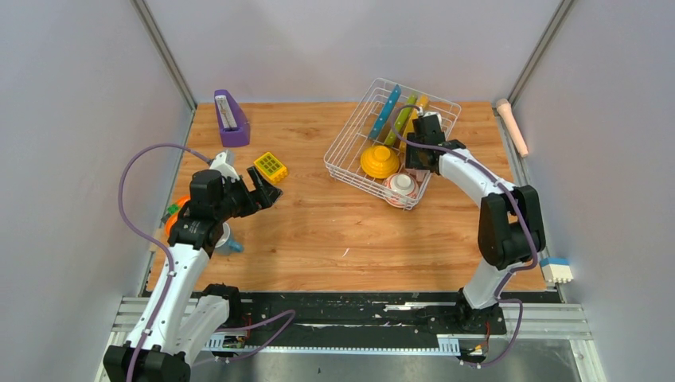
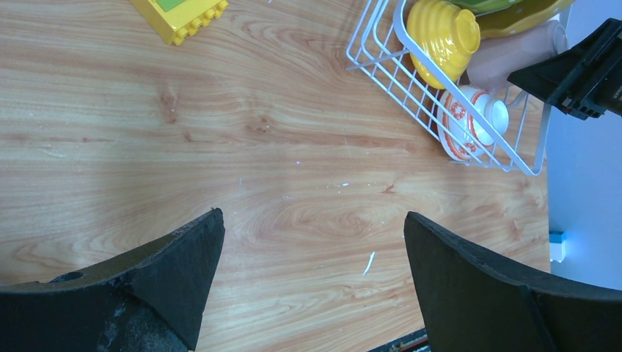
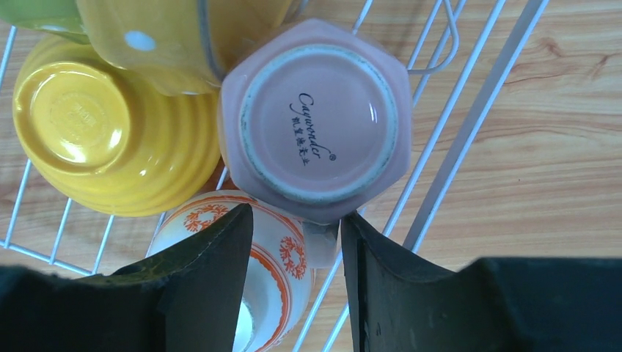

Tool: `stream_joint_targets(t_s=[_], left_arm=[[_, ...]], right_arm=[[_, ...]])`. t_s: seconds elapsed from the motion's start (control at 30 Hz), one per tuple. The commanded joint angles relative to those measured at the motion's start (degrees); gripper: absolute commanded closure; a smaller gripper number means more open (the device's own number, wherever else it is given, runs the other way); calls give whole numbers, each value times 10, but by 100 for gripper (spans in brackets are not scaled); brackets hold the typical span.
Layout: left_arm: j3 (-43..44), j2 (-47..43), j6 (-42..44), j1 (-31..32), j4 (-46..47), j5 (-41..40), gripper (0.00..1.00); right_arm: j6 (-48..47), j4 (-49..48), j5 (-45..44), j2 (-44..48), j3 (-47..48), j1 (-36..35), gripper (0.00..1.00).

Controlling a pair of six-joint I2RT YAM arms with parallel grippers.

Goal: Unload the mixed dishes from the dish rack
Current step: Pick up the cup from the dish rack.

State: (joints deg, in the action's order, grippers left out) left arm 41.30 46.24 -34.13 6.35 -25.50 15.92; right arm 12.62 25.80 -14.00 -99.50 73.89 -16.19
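Note:
The white wire dish rack (image 1: 348,149) holds upright blue (image 1: 385,111), green (image 1: 396,121) and yellow (image 1: 415,107) plates, an upturned yellow bowl (image 1: 380,161) and a red-and-white bowl (image 1: 400,189). My right gripper (image 1: 416,169) reaches into the rack. In the right wrist view its jaws (image 3: 297,216) stand narrowly apart at the edge of the upturned pinkish cup (image 3: 315,110). The cup's handle lies against one finger, with a gap to the other. The bowls also show there (image 3: 95,132) (image 3: 286,249). My left gripper (image 1: 267,191) (image 2: 314,220) is open and empty over bare table. A blue cup (image 1: 229,243) lies on the table under my left arm.
A yellow grid block (image 1: 271,166) sits just beyond my left gripper. A purple wedge holder (image 1: 230,118) stands at the back left. An orange gadget (image 1: 177,211) is at the left edge. A pink stick (image 1: 513,126) and a white-blue block (image 1: 557,270) lie off the table's right side.

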Motion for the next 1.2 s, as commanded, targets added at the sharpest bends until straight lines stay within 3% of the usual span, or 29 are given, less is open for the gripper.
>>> stream_joint_targets(t_s=[0.0,0.47,0.67,0.97,1.17], left_arm=[[-1,-6,12,-1,11,-4,0],[-1,-8,11,-1,8,-7,0],[-1,-11,11,-1,6,-8,0],[2,-12,10,-1,8,-8,0],[3,-14,9,-1,6,-10,0]], right_arm=[[-7,9,-20,-16,28,4,52],[143,44,-91,-60,31,7,69],[149,45,-104,-36,32,7,100],[163,-3,-160,70,19,7,100],[160,-69,-119,126,-11,8,100]])
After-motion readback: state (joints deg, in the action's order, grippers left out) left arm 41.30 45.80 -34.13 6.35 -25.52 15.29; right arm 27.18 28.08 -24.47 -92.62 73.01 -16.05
